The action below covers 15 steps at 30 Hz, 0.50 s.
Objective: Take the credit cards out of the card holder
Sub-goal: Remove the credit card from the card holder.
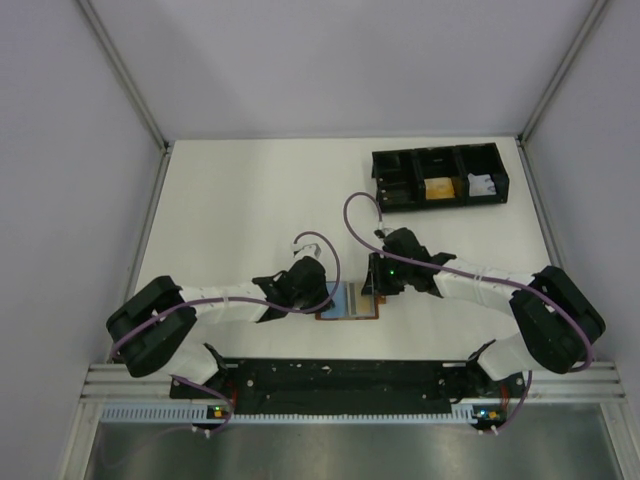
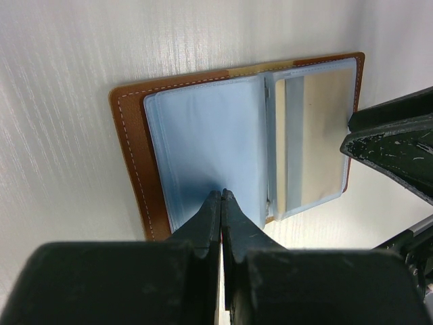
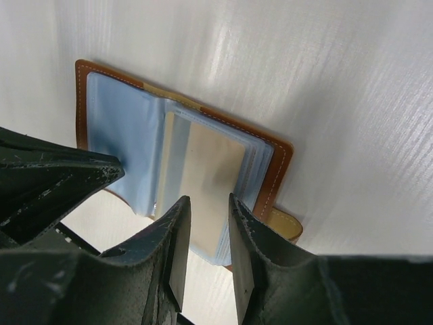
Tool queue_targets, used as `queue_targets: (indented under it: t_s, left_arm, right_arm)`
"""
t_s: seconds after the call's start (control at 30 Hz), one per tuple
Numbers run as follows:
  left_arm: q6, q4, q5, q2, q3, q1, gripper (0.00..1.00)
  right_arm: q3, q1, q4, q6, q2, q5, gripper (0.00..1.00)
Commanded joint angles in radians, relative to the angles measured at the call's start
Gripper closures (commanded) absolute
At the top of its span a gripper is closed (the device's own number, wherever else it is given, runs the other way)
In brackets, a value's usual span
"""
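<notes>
One white table (image 1: 250, 200) carries everything. Two arms reach inward over it, one from each side. One black tray (image 1: 440, 204) with three compartments sits at the far right, with something tan in the middle compartment and something white in the right one. One card holder (image 2: 128, 135) lies open and flat near the table's front edge, between the grippers. It has a brown cover with pale stitching and bluish clear sleeves inside. One tan card (image 3: 203, 169) shows in its right page. The left gripper (image 2: 221, 196) is clenched tight, its tips touching the left page's near edge. The right gripper (image 3: 208, 203) stands partly apart over the tan card's sleeve; I cannot tell whether it grips.
</notes>
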Motion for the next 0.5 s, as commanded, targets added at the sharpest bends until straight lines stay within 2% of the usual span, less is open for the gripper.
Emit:
queue_targets:
  t_s: [0.0,0.47]
  left_arm:
    - [-0.003,0.021,-0.004,0.007,-0.016,0.0,1.0]
    - [-0.003,0.021,-0.002,0.008,-0.015,-0.002,1.0]
  right_arm:
    - [0.01,-0.007,-0.02,0.01,-0.026,0.053,0.7]
    - [0.014,-0.007,-0.017,0.011,-0.008,0.037,0.7]
